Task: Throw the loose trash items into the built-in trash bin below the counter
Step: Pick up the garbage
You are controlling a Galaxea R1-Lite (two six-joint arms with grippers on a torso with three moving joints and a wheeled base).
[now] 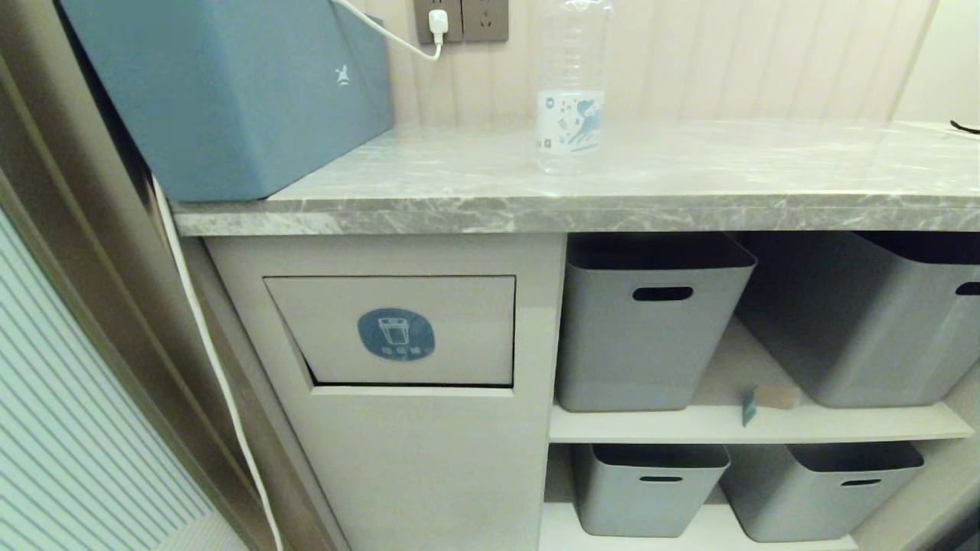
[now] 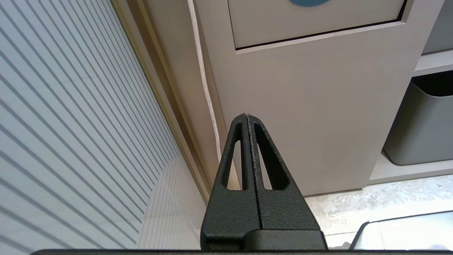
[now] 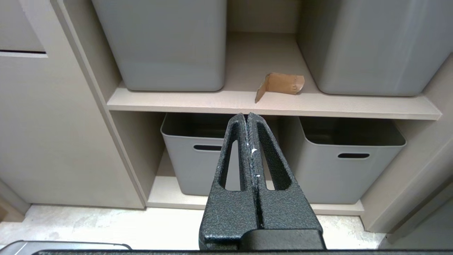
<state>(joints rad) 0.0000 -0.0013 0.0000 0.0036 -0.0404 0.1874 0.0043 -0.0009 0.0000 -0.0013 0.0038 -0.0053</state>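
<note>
A clear plastic water bottle point(image 1: 571, 84) with a white, blue-printed label stands upright on the grey marble-veined counter point(image 1: 689, 210). A small tan folded scrap point(image 1: 773, 398) point(image 3: 281, 84) lies on the upper shelf between two grey tubs. The beige built-in trash bin point(image 1: 398, 444) point(image 2: 304, 117) has its flap point(image 1: 394, 329) with the round blue sticker closed. My left gripper point(image 2: 246, 116) is shut and empty, low in front of the bin cabinet. My right gripper point(image 3: 246, 115) is shut and empty, facing the shelves below the scrap. Neither arm shows in the head view.
A large blue box point(image 1: 230, 92) sits on the counter's left end, a white cable point(image 1: 207, 337) hanging beside the cabinet. Grey tubs point(image 1: 647, 321) point(image 3: 198, 159) fill both shelves. A striped wall panel point(image 2: 70, 124) stands at the left. A black strap point(image 1: 966, 127) lies far right on the counter.
</note>
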